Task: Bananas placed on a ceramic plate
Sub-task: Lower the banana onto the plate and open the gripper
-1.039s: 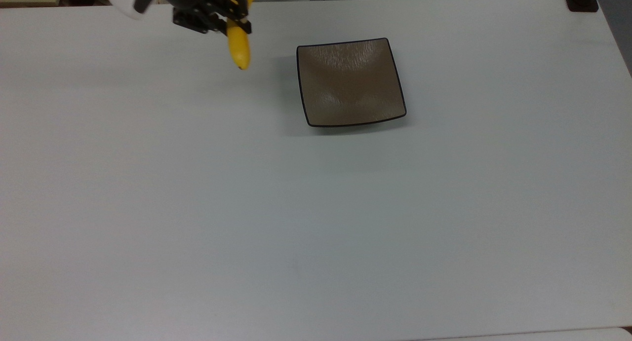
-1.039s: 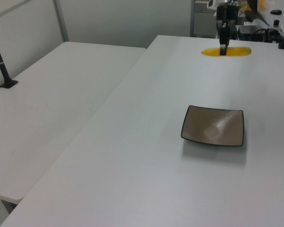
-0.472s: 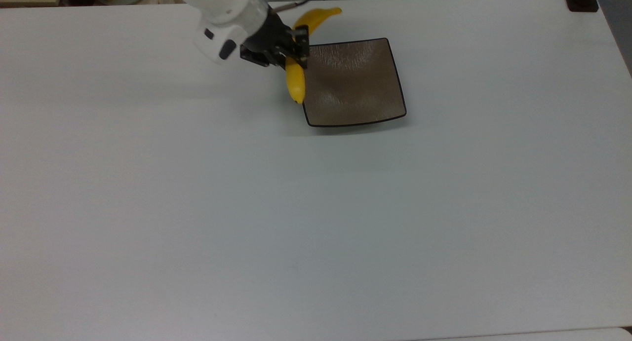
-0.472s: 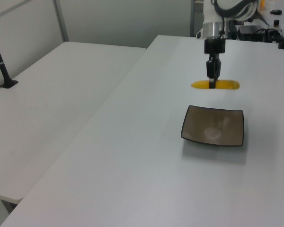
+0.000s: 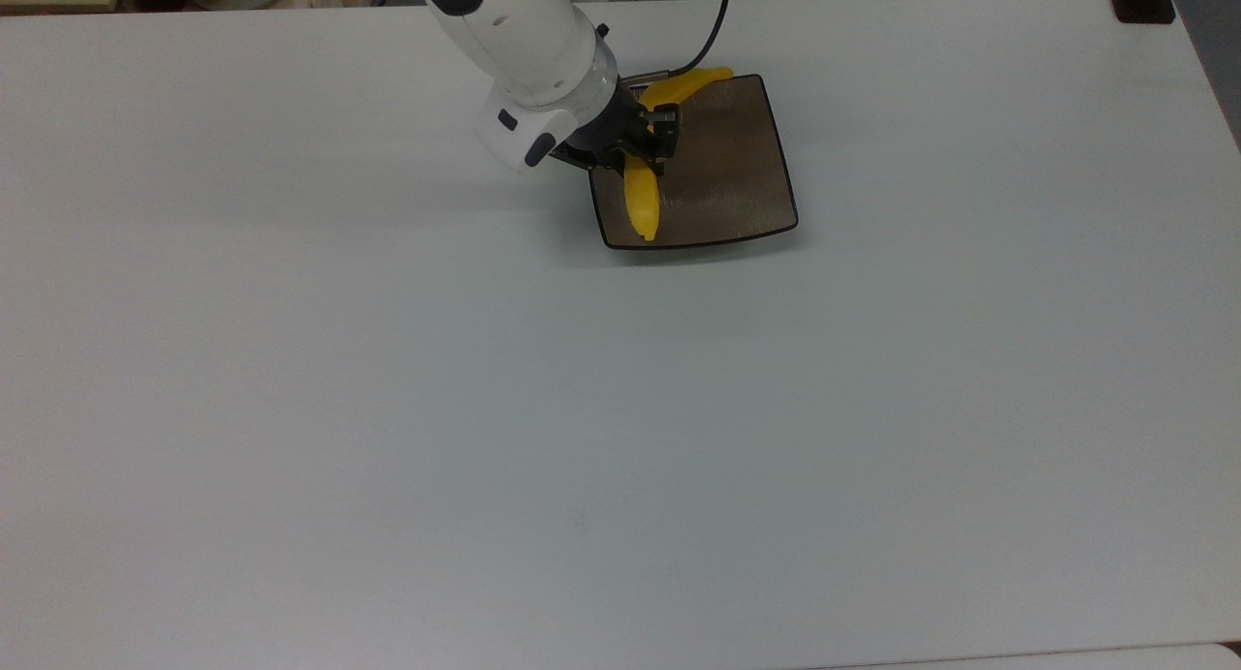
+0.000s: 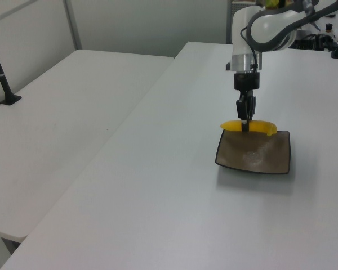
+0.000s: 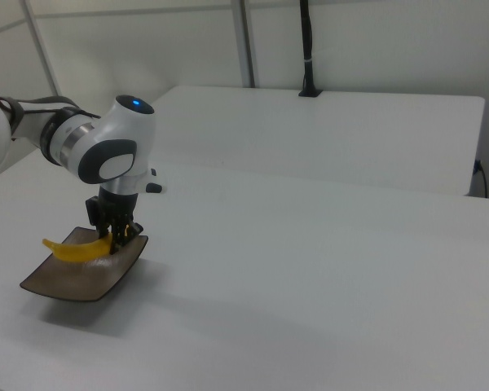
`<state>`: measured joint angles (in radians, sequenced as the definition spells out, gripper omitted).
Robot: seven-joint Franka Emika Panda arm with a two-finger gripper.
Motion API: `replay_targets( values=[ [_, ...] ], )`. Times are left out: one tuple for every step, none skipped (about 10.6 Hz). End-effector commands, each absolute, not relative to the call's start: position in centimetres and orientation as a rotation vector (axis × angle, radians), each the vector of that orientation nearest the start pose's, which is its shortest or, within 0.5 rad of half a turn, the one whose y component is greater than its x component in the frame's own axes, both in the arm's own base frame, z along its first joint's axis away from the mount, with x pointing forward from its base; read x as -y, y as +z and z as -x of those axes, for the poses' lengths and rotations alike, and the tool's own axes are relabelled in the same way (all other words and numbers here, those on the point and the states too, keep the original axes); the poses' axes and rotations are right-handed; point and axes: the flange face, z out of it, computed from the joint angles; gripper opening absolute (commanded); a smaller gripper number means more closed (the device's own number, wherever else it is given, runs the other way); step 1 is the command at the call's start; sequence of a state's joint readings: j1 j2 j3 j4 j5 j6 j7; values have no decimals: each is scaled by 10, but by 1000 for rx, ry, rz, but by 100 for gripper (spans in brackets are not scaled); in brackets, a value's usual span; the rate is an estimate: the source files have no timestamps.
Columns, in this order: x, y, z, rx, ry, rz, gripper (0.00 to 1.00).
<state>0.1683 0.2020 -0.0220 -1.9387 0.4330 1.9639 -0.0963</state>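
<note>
My gripper (image 5: pixel 643 144) is clamped around the middle of the banana (image 5: pixel 641 205), and I hold it just above the square ceramic plate (image 5: pixel 737 180), over the side of the plate toward the top view's left. In the left view the fruit (image 6: pixel 263 128) hangs level over the plate's far rim (image 6: pixel 253 166). The carry looks nearly done. What remains, as I judge it, is to lower, let go and lift clear of the white table (image 5: pixel 388 408).

Banana (image 5: pixel 641 205), held by the gripper (image 5: pixel 642 150), over the ceramic plate's (image 5: pixel 737 180) nine-o'clock side in the top view, on the table (image 5: pixel 620 408).
</note>
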Motion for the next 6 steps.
replay_targets(
  values=[
    [-128, 365, -560, 54, 248, 2768, 14],
    [-131, 359, -555, 52, 275, 2789, 16],
    [-131, 355, -552, 37, 290, 2802, 19],
    [-131, 353, -552, 29, 296, 2804, 26],
    [-132, 353, -551, 32, 301, 2803, 42],
    [-131, 354, -551, 31, 303, 2803, 59]
  ],
)
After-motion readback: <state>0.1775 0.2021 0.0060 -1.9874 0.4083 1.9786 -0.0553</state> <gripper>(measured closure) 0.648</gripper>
